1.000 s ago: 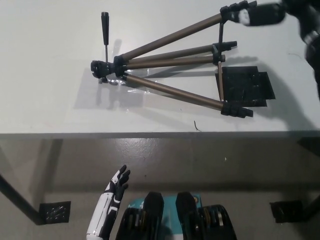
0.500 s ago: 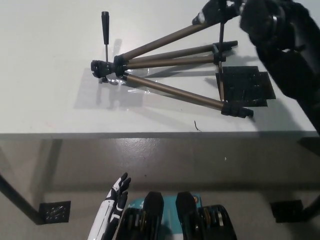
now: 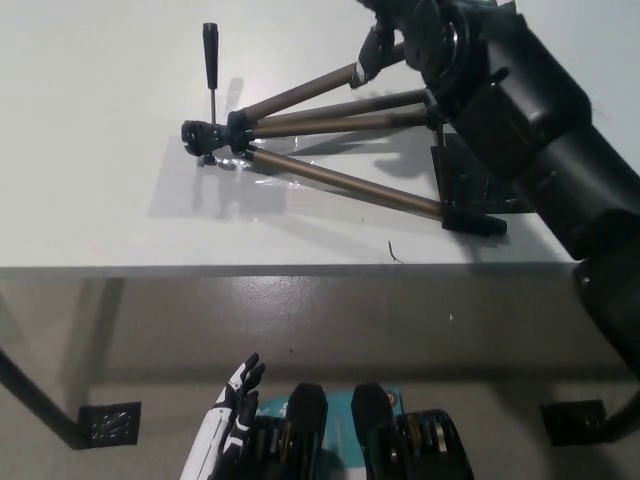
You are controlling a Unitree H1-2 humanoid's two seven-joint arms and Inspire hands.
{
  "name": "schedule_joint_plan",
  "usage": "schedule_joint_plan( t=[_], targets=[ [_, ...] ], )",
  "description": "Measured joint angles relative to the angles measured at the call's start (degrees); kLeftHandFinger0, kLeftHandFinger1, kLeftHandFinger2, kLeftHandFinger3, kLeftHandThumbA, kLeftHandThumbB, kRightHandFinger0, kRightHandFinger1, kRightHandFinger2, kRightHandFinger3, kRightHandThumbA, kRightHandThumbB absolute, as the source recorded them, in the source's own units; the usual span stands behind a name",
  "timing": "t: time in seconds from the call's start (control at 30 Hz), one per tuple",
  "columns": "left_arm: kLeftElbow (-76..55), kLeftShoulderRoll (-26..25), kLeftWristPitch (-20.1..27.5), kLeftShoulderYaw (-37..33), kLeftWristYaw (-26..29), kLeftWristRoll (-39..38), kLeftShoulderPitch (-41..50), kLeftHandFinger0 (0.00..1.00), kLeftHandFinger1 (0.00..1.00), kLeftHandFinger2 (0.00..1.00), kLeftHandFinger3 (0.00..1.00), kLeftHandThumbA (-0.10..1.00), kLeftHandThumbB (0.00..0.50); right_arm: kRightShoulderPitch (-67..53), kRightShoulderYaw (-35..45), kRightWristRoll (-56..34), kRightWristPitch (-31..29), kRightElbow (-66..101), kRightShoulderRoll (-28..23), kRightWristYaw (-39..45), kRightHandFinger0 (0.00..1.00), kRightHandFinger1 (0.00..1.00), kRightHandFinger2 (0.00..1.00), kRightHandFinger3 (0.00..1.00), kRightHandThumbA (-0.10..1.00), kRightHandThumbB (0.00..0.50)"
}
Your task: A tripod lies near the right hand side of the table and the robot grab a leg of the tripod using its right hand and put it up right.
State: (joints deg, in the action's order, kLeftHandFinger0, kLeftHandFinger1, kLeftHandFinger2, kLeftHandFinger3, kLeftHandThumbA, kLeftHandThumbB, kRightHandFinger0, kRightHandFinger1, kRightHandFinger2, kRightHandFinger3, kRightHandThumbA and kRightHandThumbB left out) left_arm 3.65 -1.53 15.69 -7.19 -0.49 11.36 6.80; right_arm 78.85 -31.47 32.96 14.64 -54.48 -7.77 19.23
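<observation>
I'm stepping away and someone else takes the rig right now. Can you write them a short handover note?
Right hand: black, at the top of the head view, over the far leg of the bronze-and-black metal tripod. It has not closed on that leg.
Left hand: white, resting low at the bottom left below the table edge, fingers apart, holding nothing.
Tripod: lying on its side on the white table, legs spread to the right, head and handle to the left. A black flat plate lies under the leg ends.
Done: right arm has reached the far leg.
Left: grasp the leg, then stand the tripod upright.
</observation>
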Motion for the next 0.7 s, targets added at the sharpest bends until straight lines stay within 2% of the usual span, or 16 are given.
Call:
schedule_joint_plan(
  t=[0.23, 0.37, 0.5, 0.57, 0.6, 0.63, 0.67, 0.7],
  targets=[
    [-0.15, -0.28, 0.18, -0.42, -0.18, 0.06, 0.28, 1.0, 1.0, 1.0, 1.0, 1.0, 0.464, 1.06, -1.45, 0.93, -0.47, -9.32, 2.15, -0.41, 1.0, 1.0, 1.0, 1.0, 1.0, 0.5],
    [-0.16, -0.52, 0.44, -1.04, -0.18, 0.23, 0.45, 1.0, 1.0, 1.0, 1.0, 1.0, 0.433, 1.76, -1.73, 1.6, -1.45, -13.93, 2.93, -2.17, 1.0, 1.0, 1.0, 1.0, 1.0, 0.468],
    [-0.17, -0.99, 0.88, -1.88, -0.23, 0.48, 0.47, 1.0, 1.0, 1.0, 1.0, 1.0, 0.443, 2.44, -2.19, 1.92, -2.23, -16.94, 3.38, -3.6, 1.0, 1.0, 1.0, 1.0, 1.0, 0.476],
    [-0.18, -1.14, 1.01, -2.16, -0.23, 0.62, 0.5, 1.0, 1.0, 1.0, 1.0, 1.0, 0.444, 2.44, -3.18, 2.48, -2.9, -18.17, 3.47, -4.8, 1.0, 1.0, 1.0, 1.0, 1.0, 0.496],
    [-0.18, -1.24, 1.14, -2.28, -0.24, 0.71, 0.51, 1.0, 1.0, 1.0, 1.0, 1.0, 0.452, 2.44, -4.03, 2.91, -3.36, -19.04, 3.54, -5.85, 1.0, 1.0, 1.0, 1.0, 0.93, 0.473],
    [-0.19, -1.31, 1.25, -2.39, -0.26, 0.73, 0.52, 1.0, 1.0, 1.0, 1.0, 1.0, 0.452, 2.44, -4.62, 3.27, -3.73, -19.6, 3.58, -6.91, 0.83, 0.87, 0.91, 1.0, 0.77, 0.351],
    [-0.19, -1.34, 1.34, -2.51, -0.27, 0.77, 0.51, 1.0, 1.0, 1.0, 1.0, 1.0, 0.453, 2.38, -5.17, 3.75, -4.05, -20.22, 3.67, -8.44, 0.44, 0.5, 0.55, 0.85, 0.41, 0.226],
    [-0.16, -1.34, 1.35, -2.52, -0.27, 0.79, 0.5, 1.0, 1.0, 1.0, 1.0, 1.0, 0.459, 2.2, -5.26, 3.94, -4.22, -20.34, 3.69, -9.63, 0.06, 0.18, 0.35, 0.6, -0.01, 0.297]
  ],
)
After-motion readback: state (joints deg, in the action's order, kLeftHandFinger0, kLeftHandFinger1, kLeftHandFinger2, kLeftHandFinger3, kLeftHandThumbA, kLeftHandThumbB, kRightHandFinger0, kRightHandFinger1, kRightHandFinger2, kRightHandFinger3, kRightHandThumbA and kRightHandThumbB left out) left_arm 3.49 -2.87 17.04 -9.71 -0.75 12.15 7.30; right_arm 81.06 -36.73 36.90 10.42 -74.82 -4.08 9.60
